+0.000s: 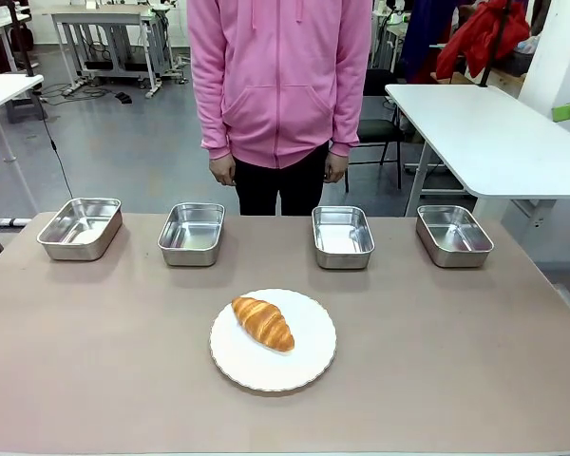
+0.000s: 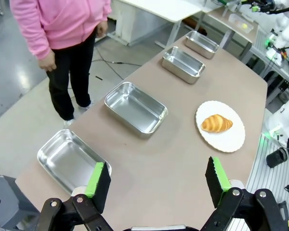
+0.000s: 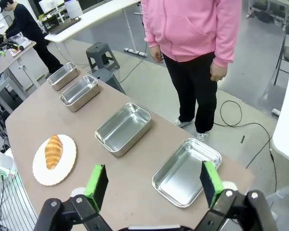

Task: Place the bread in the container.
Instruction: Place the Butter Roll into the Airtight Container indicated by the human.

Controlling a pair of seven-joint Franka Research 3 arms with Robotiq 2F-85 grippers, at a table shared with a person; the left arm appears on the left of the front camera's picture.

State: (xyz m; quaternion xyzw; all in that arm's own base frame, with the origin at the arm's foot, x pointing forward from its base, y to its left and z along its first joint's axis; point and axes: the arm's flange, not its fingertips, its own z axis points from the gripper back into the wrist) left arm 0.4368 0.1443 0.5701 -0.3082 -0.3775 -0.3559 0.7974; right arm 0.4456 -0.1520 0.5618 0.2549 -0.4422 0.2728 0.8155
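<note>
Across the brown table [image 1: 437, 361] the bread [image 1: 263, 323] sits on a white plate [image 1: 299, 366] at centre, probably so either arm can reach it. Four pans [image 1: 190, 256] line the far edge, ready to receive it. Meanwhile the left gripper [image 2: 156, 166] and the right gripper [image 3: 153, 167] hover spread wide, holding nothing.

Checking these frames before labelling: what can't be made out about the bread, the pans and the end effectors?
- Croissant underside: all views, hidden against the white plate.
- Leftmost pan, left wrist view: near corner behind a pad of the left end effector.
- Rightmost pan, right wrist view: near rim partly behind a pad of the right end effector.
</note>
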